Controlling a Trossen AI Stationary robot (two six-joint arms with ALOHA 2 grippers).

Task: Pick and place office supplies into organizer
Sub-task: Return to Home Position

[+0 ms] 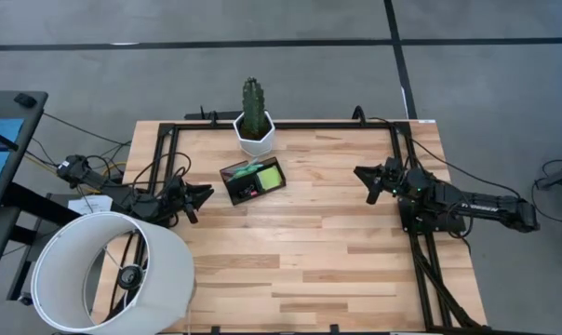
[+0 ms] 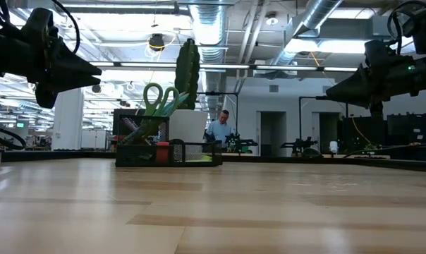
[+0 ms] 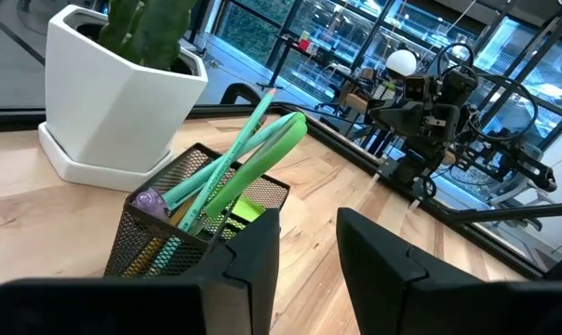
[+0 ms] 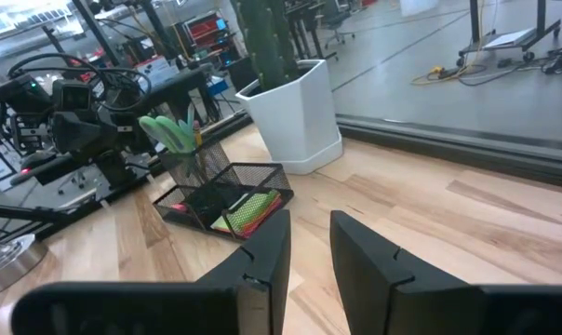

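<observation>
The pale wooden-plank tabletop [image 1: 309,242] is bare over most of its near half, which suits the step I judge to be in hand: both arms parking away from the work. A big white drum lampshade [image 1: 109,270] overhangs the near left corner, clear of everything else. The left arm lies along the left edge with its tool [image 3: 309,223] raised off the wood, fingers spread and holding nothing, pointed at the tray. The right arm mirrors it by the right edge, and its tool [image 4: 309,223] is likewise parted and empty, well apart from the supplies. At the middle of the far edge stands a white hexagonal pot with a green cactus [image 1: 254,133], and just beside it, toward the near edge, sits the small black mesh organizer [image 1: 253,180]. The green-handled scissors [image 2: 156,95] stand blades down in its tall cup, handles up where a tool could reach them. The lime-green sticky-note pad [image 1: 269,175] lies flat in the low compartment. The slim teal pen [image 3: 234,154] leans in the cup with the scissors. No supplies show loose on the wood, so the sorting looks finished.
</observation>
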